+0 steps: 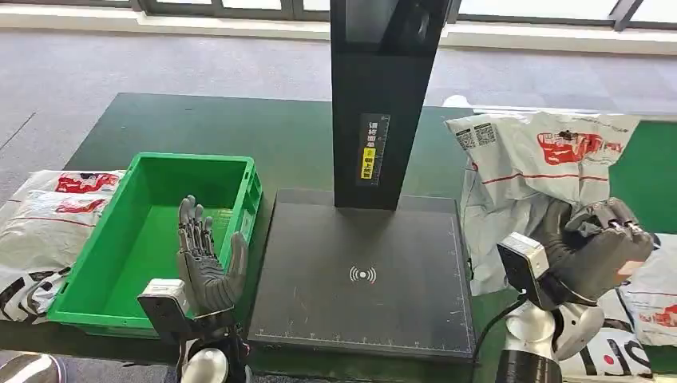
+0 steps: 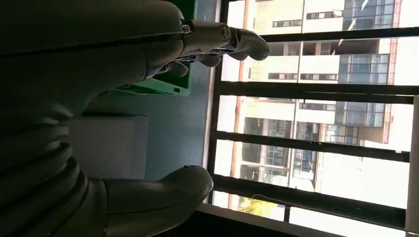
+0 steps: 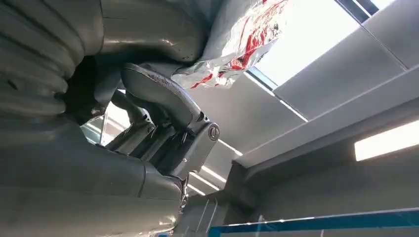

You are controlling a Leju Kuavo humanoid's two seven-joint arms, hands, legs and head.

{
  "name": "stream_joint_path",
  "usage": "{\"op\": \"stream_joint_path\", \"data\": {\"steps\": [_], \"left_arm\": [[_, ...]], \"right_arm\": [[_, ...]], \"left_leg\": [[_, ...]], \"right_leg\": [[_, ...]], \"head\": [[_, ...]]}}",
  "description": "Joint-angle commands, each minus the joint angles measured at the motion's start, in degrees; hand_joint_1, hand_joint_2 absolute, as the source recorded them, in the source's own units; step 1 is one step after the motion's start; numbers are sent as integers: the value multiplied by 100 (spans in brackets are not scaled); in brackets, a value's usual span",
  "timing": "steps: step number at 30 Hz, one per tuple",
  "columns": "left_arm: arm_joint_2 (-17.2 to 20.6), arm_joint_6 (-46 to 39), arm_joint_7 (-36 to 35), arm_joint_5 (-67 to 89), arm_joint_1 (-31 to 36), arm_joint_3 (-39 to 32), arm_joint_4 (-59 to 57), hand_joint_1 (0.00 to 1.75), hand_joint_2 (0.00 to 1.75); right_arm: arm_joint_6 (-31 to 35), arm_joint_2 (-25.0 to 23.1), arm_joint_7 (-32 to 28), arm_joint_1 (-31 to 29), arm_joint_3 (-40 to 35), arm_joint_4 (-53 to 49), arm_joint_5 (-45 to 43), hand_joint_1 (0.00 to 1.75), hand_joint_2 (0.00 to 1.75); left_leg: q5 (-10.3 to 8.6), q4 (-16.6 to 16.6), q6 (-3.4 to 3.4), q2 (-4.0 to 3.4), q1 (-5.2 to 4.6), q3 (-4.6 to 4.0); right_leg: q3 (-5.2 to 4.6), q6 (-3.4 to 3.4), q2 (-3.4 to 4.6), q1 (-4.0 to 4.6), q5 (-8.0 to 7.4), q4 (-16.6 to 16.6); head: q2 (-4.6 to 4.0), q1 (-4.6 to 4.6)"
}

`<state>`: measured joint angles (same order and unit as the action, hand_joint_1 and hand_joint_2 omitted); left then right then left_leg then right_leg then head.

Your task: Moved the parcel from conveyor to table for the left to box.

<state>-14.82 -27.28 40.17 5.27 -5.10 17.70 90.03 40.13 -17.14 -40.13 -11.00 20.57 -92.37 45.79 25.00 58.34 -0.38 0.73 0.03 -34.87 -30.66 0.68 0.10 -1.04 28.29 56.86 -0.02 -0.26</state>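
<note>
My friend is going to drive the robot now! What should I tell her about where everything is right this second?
Left robot hand: open, fingers apart, raised at the near right edge of the green box, holding nothing.
Right robot hand: gripping the white parcel with red print, lifted at the right of the black scanner pad.
Done: parcel picked up.
Left: set the parcel on the table within the left hand's reach, then the left hand puts it in the green box, which looks empty.
Other parcels lie left of the box and at the far right.
</note>
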Motion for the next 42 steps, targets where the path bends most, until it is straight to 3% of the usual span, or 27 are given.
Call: {"op": "stream_joint_path", "data": {"steps": [1, 41, 42], "left_arm": [[-163, -1, -17, -10, -146, -153, -128, 0, 175], [-163, -1, -17, -10, -146, -153, -128, 0, 175], [-162, 287, -17, 6, -68, -110, -272, 0, 175]], "right_arm": [[-13, -64, 13, 82, -122, 59, -26, 175, 175], [-13, -64, 13, 82, -122, 59, -26, 175, 175], [-1453, 505, 24, 399, -1562, 1229, 785, 175, 175]], "left_leg": [[5, -14, -3, -15, 0, 22], [4, -11, -3, -11, -1, 17], [3, -6, -2, -9, -1, 11]], "right_leg": [[20, -7, 8, 2, 1, -16], [15, -5, 6, 0, 1, -11], [10, -4, 5, 0, 1, -7]], "head": [[0, 0], [2, 0], [0, 0]]}}
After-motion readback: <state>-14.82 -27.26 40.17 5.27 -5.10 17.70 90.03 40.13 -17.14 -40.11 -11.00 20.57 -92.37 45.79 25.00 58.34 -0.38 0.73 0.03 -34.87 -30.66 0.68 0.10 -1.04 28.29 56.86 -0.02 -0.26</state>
